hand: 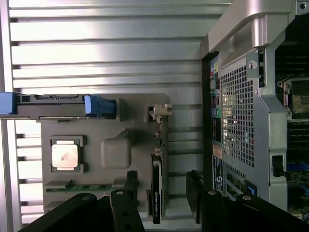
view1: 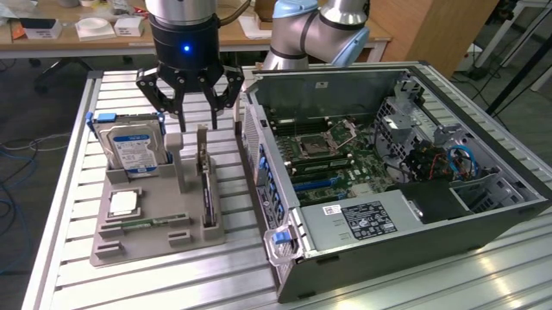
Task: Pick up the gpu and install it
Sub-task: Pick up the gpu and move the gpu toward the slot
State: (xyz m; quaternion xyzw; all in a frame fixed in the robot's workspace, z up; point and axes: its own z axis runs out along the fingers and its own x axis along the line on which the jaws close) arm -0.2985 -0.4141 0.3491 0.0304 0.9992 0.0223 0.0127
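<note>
Tabletop (view1: pixel 155 284) (hand: pixel 96 48): slatted, pale metal, carries everything below.

Computer case (view1: pixel 345 69) (hand: pixel 236 121): lies on its side on the exterior view's right, side panel off. Motherboard (view1: pixel 337 155) exposed inside, with blue slots along its near part. The perforated case wall faces the tray.

Arm (view1: pixel 183 29): comes down from the top of the exterior view, wrist roughly vertical, blue light lit on the wrist body.

Grey tray (view1: pixel 155 245) (hand: pixel 135 116): sits on the tabletop just beside the case, on the exterior view's left, and holds the loose parts in moulded pockets.

Hard drive (view1: pixel 131 148) (hand: pixel 53 106): silver, blue-white label, stands on edge in the tray's far corner, with blue rails on its sides.

gpu (view1: pixel 205 187) (hand: pixel 156 203): thin dark card, stands on its long edge in a slot along the tray side nearest the case. The pale bracket is at its far end. Not lifted; seated in the tray.

Tool (view1: pixel 198 123) (hand: pixel 159 193): open, jaws spread wide. It hangs over the far end of the tray, above the gpu. In the wrist view, one black finger (hand: pixel 128 193) lies on each side of the card with a clear gap on both sides. No contact with the card and nothing held.

Processor chip (view1: pixel 123 203) (hand: pixel 65 156): lies flat in a square pocket, well apart from the gpu.

Green memory stick (view1: pixel 147 224) (hand: pixel 82 186): lies in a narrow pocket just beside the processor chip.
</note>
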